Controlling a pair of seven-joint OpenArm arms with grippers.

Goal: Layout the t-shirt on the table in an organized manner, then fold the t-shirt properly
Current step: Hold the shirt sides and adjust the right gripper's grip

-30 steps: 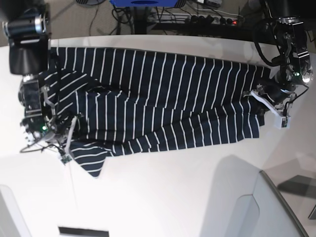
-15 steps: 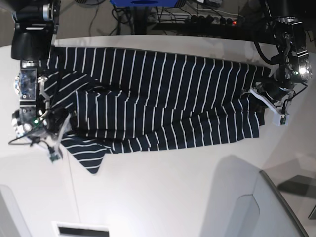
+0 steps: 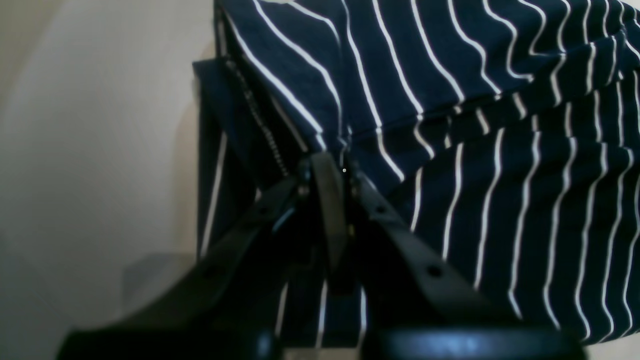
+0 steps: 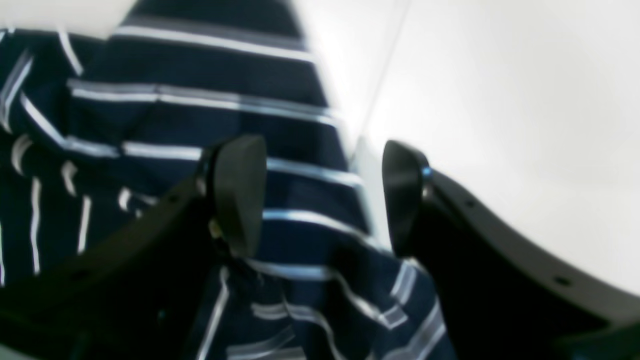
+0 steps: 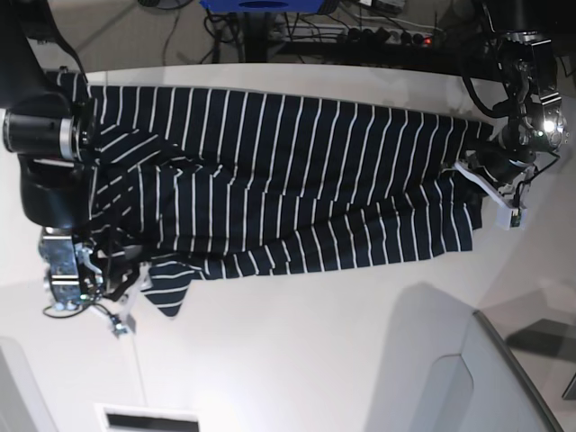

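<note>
left tool point(image 3: 327, 172) pinches the t-shirt point(image 5: 297, 180) hem
right tool point(image 4: 320, 195) gapes, holding nothing, sleeve under it on the tabletop point(image 5: 315, 351).

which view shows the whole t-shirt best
The base view: the t-shirt lies spread across the table, edge to edge. The left wrist view shows only a pinched hem, the right wrist view a blurred sleeve corner.

Clutter past the far edge, from my remote seat.
I see a blue object point(image 5: 261, 5) at top centre, a power strip point(image 5: 387, 36) with a red light, tangled dark cables point(image 5: 229, 36), and grey floor point(image 5: 126, 40).
</note>
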